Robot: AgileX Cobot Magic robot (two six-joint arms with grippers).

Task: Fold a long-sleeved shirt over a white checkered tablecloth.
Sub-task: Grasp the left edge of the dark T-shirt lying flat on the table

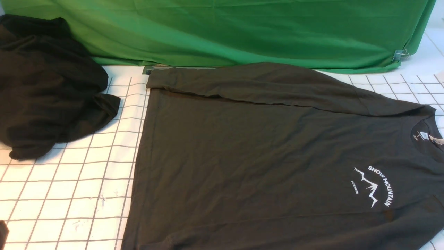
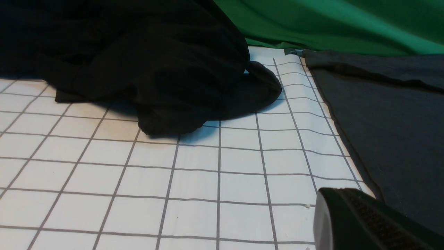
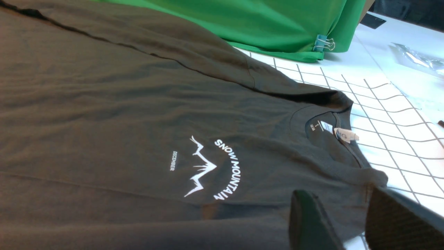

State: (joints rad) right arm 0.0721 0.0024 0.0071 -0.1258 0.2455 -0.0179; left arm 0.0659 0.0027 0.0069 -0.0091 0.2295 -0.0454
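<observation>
Long-sleeved shirt (image 1: 260, 156) lies flat, print up, on the white checkered tablecloth (image 1: 69, 194). Far sleeve (image 1: 260, 86) is folded along the body; the body folds appear outstanding. Left claw (image 2: 333, 208): closed, empty. Right claw (image 3: 341, 205): parted, empty, above the collar end.

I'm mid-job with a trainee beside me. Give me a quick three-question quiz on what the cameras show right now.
1. True or false: the dark charcoal-grey long-sleeved cotton shirt lies print side up on the white checkered tablecloth.
2. In the front view, the crumpled black printless cloth sits: A) left of the shirt, B) right of it, C) on top of it.
3. What small metal thing pinches the plain green cloth at its right end?
Key: 1 true; 2 A; 3 a binder clip.
</observation>
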